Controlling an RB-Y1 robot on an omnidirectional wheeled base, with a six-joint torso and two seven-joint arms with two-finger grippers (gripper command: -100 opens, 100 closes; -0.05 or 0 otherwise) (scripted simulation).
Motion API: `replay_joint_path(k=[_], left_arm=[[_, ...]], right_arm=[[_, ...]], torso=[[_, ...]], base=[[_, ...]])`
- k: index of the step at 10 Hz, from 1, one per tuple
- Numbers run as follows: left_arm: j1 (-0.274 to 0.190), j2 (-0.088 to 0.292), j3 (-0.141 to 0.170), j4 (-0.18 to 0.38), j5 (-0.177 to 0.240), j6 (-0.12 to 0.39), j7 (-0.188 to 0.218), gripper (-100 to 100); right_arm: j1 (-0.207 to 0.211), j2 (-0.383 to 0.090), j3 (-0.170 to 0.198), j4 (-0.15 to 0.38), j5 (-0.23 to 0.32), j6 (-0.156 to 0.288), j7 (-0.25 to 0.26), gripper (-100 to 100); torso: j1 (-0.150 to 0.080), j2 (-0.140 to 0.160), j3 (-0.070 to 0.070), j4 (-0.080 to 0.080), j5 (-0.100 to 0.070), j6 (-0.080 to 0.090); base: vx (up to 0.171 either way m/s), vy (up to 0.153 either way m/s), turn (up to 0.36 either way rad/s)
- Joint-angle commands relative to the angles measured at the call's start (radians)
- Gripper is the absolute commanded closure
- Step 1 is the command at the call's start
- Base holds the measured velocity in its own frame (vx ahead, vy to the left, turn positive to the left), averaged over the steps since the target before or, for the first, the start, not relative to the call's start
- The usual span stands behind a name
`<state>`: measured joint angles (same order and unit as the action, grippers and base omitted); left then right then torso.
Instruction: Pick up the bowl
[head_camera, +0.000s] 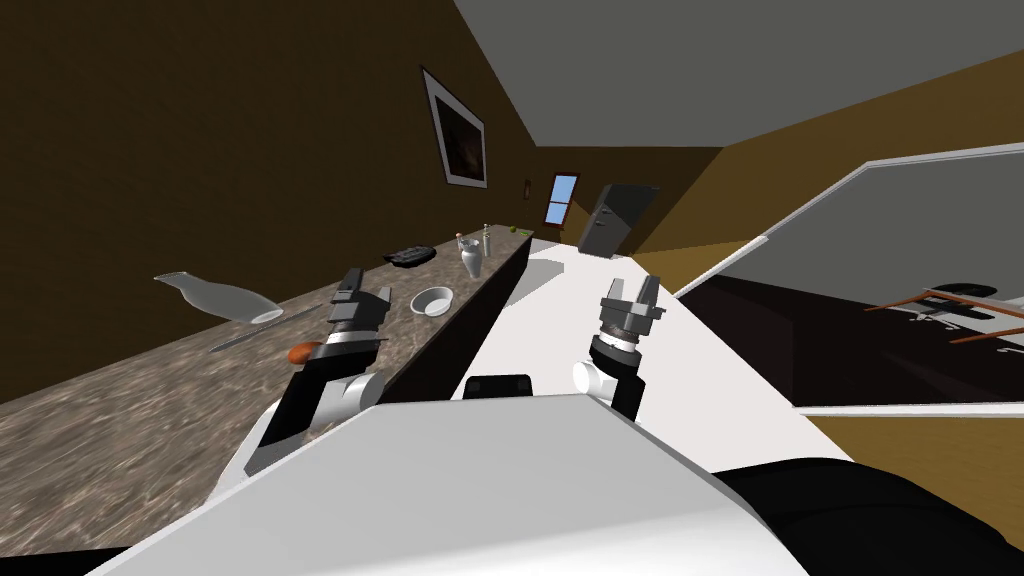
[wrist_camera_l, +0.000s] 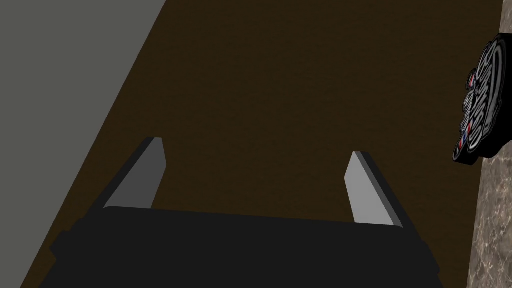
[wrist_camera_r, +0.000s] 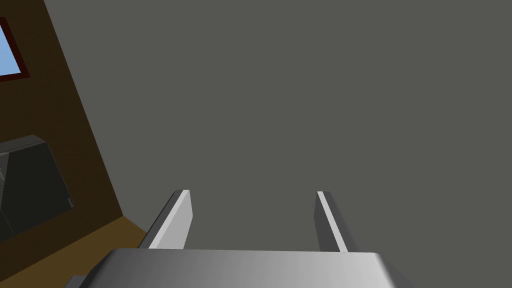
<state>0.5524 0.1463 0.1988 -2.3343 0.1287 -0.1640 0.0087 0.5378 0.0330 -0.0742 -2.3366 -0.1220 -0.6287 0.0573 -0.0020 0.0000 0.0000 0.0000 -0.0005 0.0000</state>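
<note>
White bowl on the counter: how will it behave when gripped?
The bowl looks rigid and shallow, so probably light. Its smooth curved wall may slip in a pinch. Sitting upright on the flat counter, it would likely slide, not tip.

Forearms showing black, white joint caps; left gripper, right gripper carrying thin grey blade fingers on boxy bases.

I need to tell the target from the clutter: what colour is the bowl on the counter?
The bowl is white, clearest in the head view.
</note>
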Motion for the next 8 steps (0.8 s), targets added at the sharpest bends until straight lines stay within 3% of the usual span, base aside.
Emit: replay_joint_path(k=[1, 2, 3, 4, 7, 8], left_arm=[[-0.006, 0.015, 0.028, 0.002, 0.034, 0.050, -0.003, -100], [-0.006, 0.015, 0.028, 0.002, 0.034, 0.061, -0.003, -100], [-0.002, 0.029, 0.053, -0.005, 0.065, 0.098, -0.003, -100], [-0.002, 0.029, 0.053, -0.005, 0.065, 0.110, -0.003, -100], [0.007, 0.060, 0.103, -0.019, 0.129, 0.192, -0.003, -100], [0.007, 0.060, 0.103, -0.019, 0.129, 0.213, -0.003, -100]], right_arm=[[0.000, 0.000, 0.000, 0.000, 0.000, 0.000, 0.000, 0], [0.000, 0.000, 0.000, 0.000, 0.000, 0.000, 0.000, 0], [0.000, 0.000, 0.000, 0.000, 0.000, 0.000, 0.000, 0], [0.000, 0.000, 0.000, 0.000, 0.000, 0.000, 0.000, 0], [0.000, 0.000, 0.000, 0.000, 0.000, 0.000, 0.000, 0], [0.000, 0.000, 0.000, 0.000, 0.000, 0.000, 0.000, 0]], torso=[[0.000, 0.000, 0.000, 0.000, 0.000, 0.000], [0.000, 0.000, 0.000, 0.000, 0.000, 0.000], [0.001, -0.001, 0.000, 0.000, 0.000, 0.000], [0.000, -0.001, 0.000, 0.000, 0.000, 0.000], [0.001, -0.001, -0.001, 0.000, 0.000, 0.000], [0.000, -0.001, -0.001, 0.000, 0.000, 0.000]], base=[[0.007, -0.024, 0.018], [0.007, -0.021, 0.009], [0.011, -0.031, 0.017], [0.008, -0.026, 0.012], [0.014, -0.024, 0.014], [0.014, -0.022, 0.010]])
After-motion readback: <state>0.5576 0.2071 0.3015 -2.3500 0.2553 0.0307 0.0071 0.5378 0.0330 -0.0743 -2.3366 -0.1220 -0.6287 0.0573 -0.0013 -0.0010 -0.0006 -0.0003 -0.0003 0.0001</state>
